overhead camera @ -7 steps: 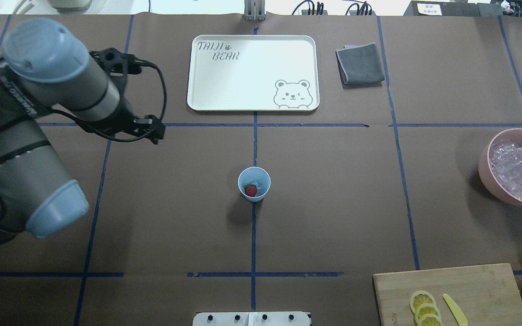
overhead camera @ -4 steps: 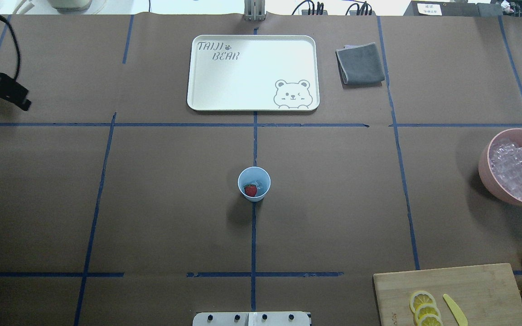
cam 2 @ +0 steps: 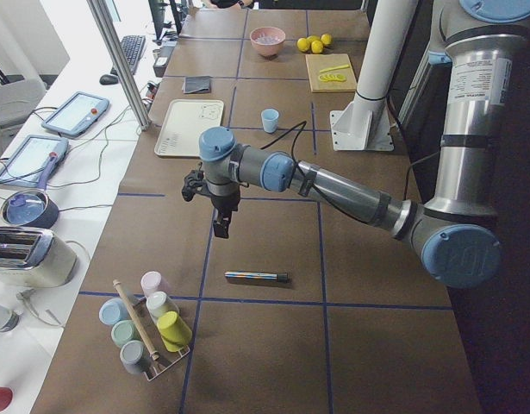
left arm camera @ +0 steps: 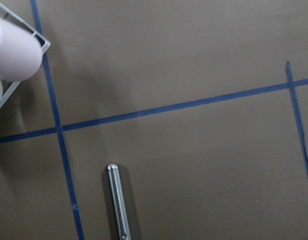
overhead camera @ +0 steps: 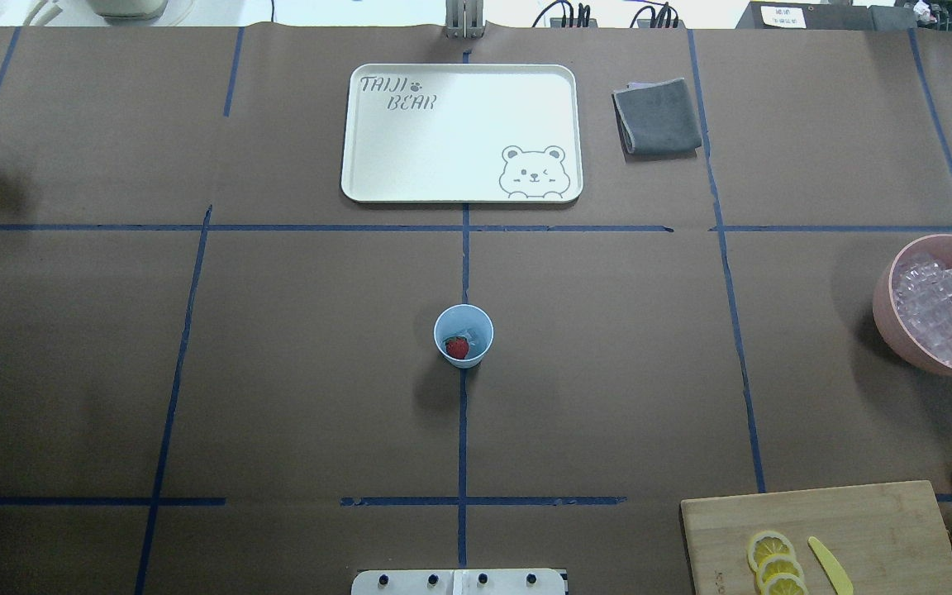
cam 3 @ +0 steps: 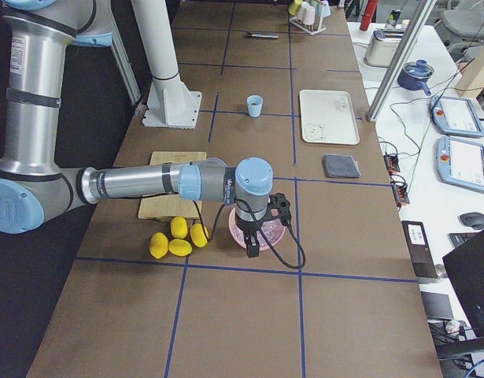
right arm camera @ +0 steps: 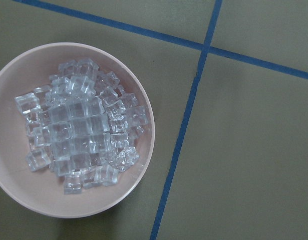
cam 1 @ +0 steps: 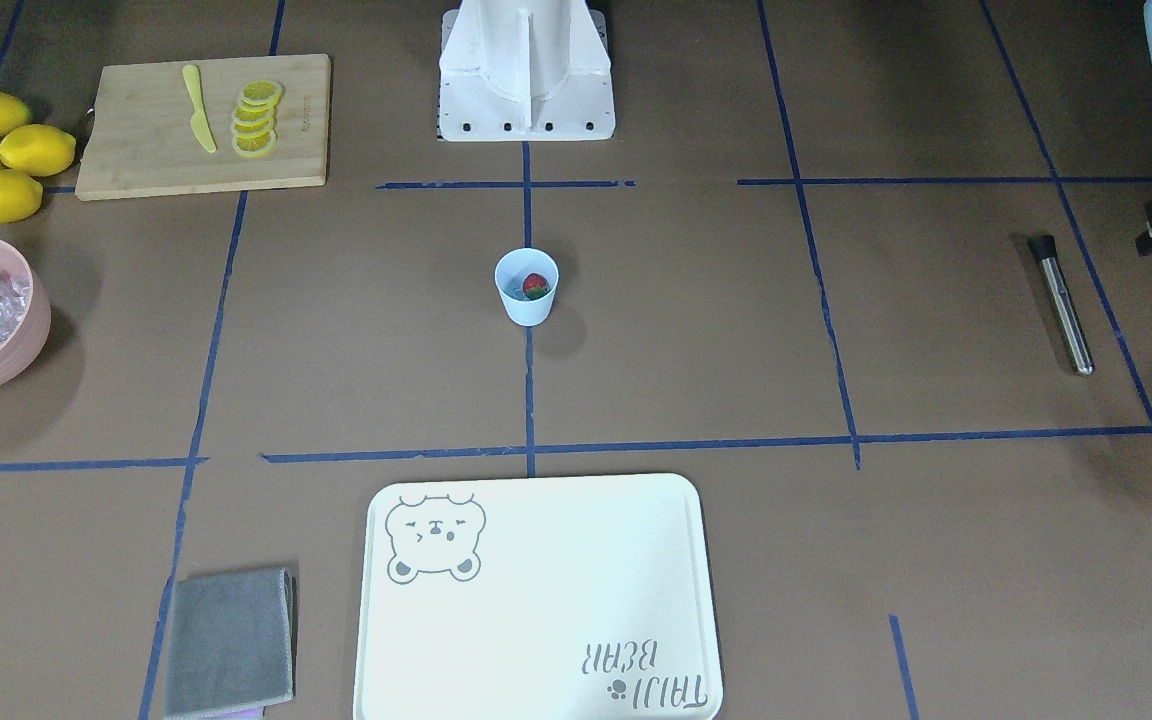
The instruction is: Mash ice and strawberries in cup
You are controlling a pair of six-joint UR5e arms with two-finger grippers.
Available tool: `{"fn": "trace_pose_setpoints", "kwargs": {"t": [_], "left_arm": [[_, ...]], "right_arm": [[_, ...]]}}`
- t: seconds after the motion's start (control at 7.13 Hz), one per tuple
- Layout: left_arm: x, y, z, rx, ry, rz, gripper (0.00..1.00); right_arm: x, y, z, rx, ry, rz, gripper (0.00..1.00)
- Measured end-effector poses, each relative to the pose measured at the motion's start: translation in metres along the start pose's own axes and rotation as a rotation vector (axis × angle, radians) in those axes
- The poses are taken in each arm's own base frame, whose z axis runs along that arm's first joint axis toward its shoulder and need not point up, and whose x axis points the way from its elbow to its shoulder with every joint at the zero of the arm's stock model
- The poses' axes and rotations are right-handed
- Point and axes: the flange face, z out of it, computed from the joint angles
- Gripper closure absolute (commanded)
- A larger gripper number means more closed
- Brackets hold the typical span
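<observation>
Cup [cam 1: 526,306]: we see a strawberry [cam 1: 535,286] inside.
Left gripper [cam 2: 221,226]: near rod [cam 2: 257,277]; we cannot tell its opening.
Right gripper [cam 3: 253,246]: over bowl [right arm camera: 145,152] of ice [right arm camera: 83,130]; opening also unclear to us.

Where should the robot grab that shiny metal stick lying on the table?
Around the middle of the metal stick, coming straight down from above. It lies flat on the table and is long and thin, so the fingers should close across its narrow width. The black end may be the mashing tip, so it is best left free.
</observation>
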Motion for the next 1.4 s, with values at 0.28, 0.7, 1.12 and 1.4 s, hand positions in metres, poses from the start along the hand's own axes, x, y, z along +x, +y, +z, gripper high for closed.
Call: {"fn": "trace_pose_setpoints", "kwargs": {"t": [0.28,0.7,1.12,1.4], "left_arm": [[-0.038,0.003,0.039,0.066,0.015,-0.091,0.0],[-0.062,0.01,0.123,0.1,0.048,-0.125,0.0],[-0.051,0.025,0.19,0.105,0.015,-0.106,0.0],[-0.047,0.032,0.211,0.09,0.013,-0.087,0.0]], "right_arm": [[-0.001,0.0,-0.001,0.002,0.0,-0.001,0.0],[-0.001,0.0,-0.001,0.002,0.001,-0.004,0.0],[-0.001,0.0,-0.001,0.003,0.002,-0.004,0.0],[-0.001,0.0,-0.001,0.003,0.002,-0.004,0.0]]}}
